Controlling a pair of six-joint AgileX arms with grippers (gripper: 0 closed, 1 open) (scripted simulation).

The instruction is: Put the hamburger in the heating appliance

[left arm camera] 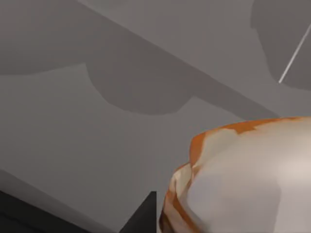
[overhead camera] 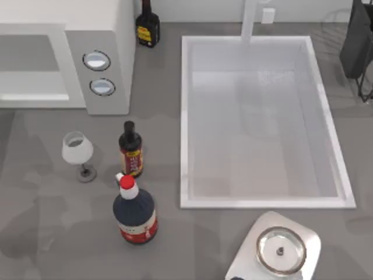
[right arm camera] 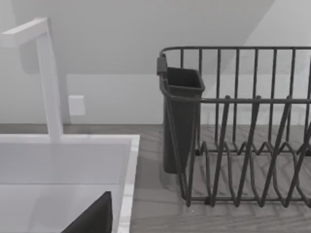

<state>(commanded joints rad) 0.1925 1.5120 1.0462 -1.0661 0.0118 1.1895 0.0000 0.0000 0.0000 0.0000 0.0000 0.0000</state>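
The hamburger (left arm camera: 243,179), a tan bun with orange-brown patches, sits very close in the left wrist view. My left gripper (left arm camera: 209,218) is shut on it, with one dark finger (left arm camera: 141,216) against its edge, above a grey surface with round shadows. The heating appliance (overhead camera: 99,52), a white microwave with two silver knobs, stands at the table's back left, its grey cavity (overhead camera: 26,55) open. My right gripper (right arm camera: 155,228) hangs open by the sink's far right corner, one dark finger (right arm camera: 92,218) showing and nothing held.
A white sink (overhead camera: 186,116) with a faucet (right arm camera: 48,77) takes up the middle right. A wine glass (overhead camera: 77,150) and two dark bottles (overhead camera: 130,150) (overhead camera: 134,211) stand in front of the microwave, a third bottle (overhead camera: 147,26) to the right of it. A dish rack (right arm camera: 233,145) stands at the back right, a scale (overhead camera: 280,251) at the front.
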